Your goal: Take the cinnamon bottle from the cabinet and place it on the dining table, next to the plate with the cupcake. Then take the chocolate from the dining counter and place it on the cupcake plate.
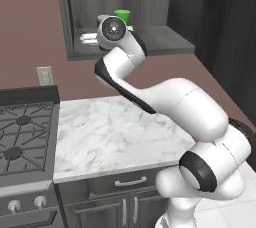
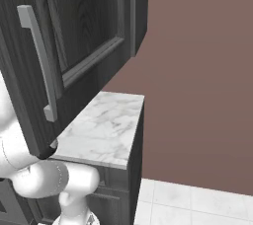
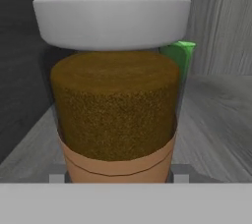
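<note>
Right up against the hand camera sits the cinnamon bottle [image 3: 115,105], brown powder behind clear walls, pale grey lid on top, tan label band around the bottom. It stands upright on the cabinet [image 3: 221,120] shelf, toward the front edge. Peeking out from behind its right side is a bright green cup [image 3: 179,58]. The gripper [image 3: 115,178] has its tips at either side of the bottle's base, just little grey nubs poking up there, so the jaws sit around the bottle, but honestly I can't tell if they're actually squeezing it or just close.

From the left base camera, the white arm reaches up from the lower right into the open wall cabinet [image 1: 130,47], with the wrist at the front edge of the shelf. The green cup [image 1: 122,16] shows just above the wrist. Below is a small marble worktop [image 1: 110,132] with a stove [image 1: 25,137] along its left edge.

Over on the right base camera there's a dark cabinet door [image 2: 74,36] with a grey handle [image 2: 37,61], and the marble worktop [image 2: 106,128] under it.
</note>
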